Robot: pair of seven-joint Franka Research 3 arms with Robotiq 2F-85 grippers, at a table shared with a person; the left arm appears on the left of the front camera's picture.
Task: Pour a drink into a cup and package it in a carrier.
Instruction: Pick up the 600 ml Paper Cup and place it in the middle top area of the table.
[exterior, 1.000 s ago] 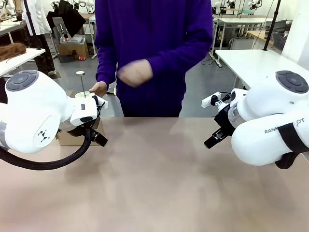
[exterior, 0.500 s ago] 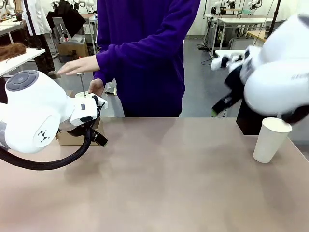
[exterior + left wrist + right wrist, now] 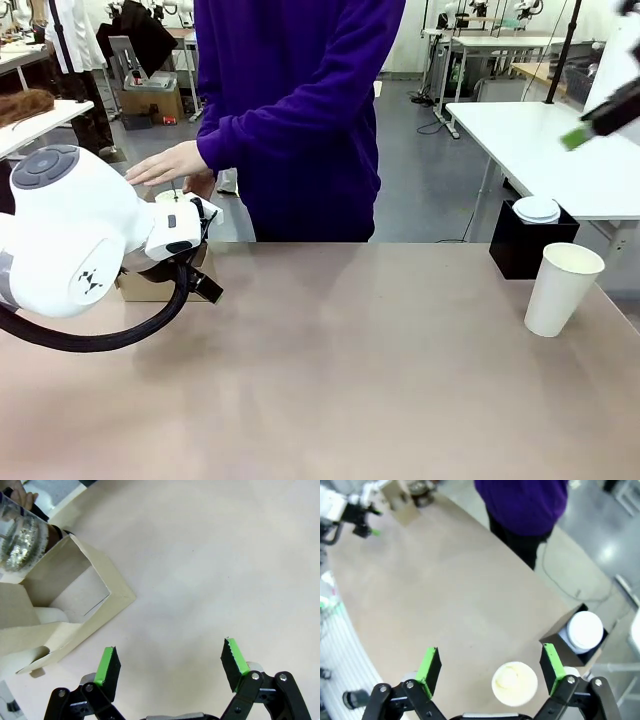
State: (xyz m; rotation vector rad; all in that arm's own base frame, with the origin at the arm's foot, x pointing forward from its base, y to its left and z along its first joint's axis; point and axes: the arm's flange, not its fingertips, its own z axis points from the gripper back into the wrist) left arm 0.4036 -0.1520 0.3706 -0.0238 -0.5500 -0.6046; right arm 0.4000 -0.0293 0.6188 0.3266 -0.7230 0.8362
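I am counting one paper cup (image 3: pixel 563 288), one black box (image 3: pixel 520 252), one cardboard carrier (image 3: pixel 120 594) and one glass carafe (image 3: pixel 20 540).

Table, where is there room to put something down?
The wide middle of the table is bare, from the carrier and left arm across to the cup. Crowded: the far right, with cup and black box; the far left, by the person's hand.

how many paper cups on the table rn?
1. The white cup stands unlidded at the right of the table, beside the black box. The carrier sits mostly behind the left arm; another could be hidden inside.
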